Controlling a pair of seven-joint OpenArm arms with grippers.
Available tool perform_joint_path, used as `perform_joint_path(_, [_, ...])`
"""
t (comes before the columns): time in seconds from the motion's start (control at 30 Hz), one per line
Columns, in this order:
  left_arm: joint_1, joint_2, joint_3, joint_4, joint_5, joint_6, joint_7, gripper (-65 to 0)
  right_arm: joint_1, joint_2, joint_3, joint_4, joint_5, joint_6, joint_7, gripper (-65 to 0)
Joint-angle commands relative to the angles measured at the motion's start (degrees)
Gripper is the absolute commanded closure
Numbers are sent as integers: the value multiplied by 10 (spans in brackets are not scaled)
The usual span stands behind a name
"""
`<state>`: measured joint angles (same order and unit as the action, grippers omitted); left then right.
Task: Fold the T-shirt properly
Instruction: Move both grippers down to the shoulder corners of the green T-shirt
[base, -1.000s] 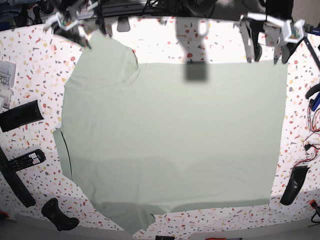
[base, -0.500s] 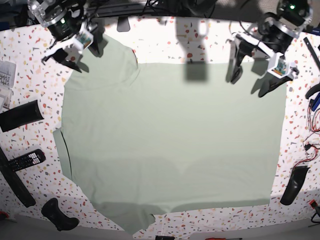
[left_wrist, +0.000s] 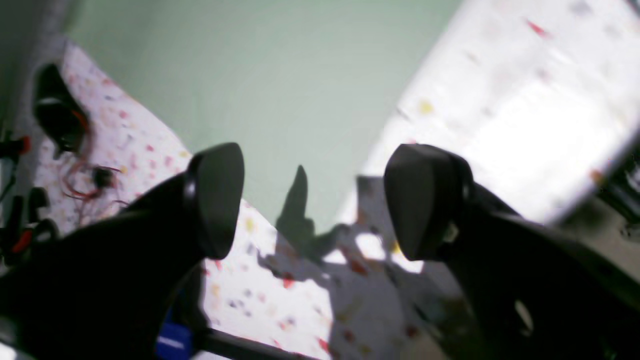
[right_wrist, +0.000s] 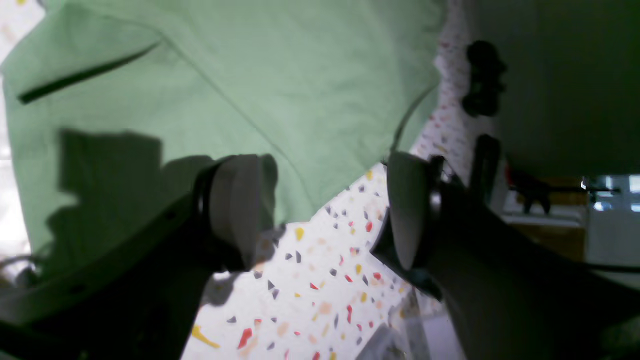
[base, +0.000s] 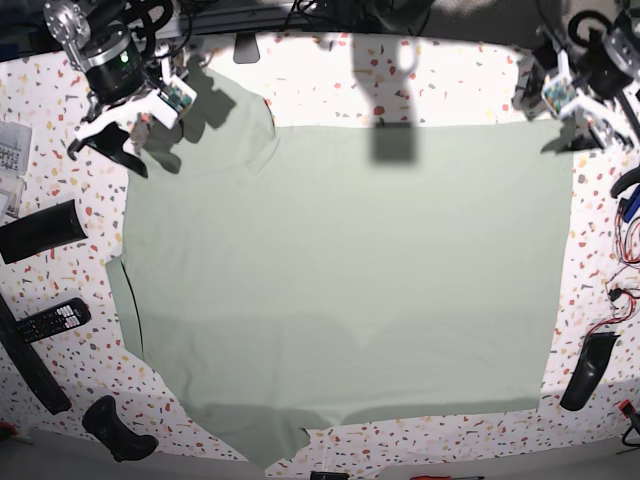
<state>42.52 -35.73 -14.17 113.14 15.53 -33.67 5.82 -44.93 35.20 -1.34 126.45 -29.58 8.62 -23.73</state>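
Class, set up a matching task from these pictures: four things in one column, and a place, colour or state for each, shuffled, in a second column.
Things:
1. T-shirt
2. left end effector
3. right end effector
4. remote control

Descriptions:
A. black, on the table beside the shirt's edge
B. open, above the shirt's hem corner
C. pale green, spread flat
D. open, above the sleeve's edge

Pairs: 1-C, 2-B, 3-D, 4-A

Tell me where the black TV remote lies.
Base view, left edge: the black TV remote lies on the speckled table, left of the pale green T-shirt.
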Motion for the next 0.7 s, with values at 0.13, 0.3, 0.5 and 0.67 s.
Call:
perform_joint_path(0.13, [2,-31,-3,8,-5,4,-16,-425,-2,7,4,75,0,-11,-75,-382])
perform_joint_path(0.3, [0,-45,-3,-42,19,18,-40,-425,-2,5,4,85,-2,-14,-98,-382])
perform_joint_path(0.5, [-3,-44,-3,-121,103,90,-159,-425,-2,5,4,85,0,-15,-101,-382])
perform_joint_path(0.67, [-18,-45,-2,-158,115,83,-162,-425,-2,5,4,85,0,-15,-101,-382])
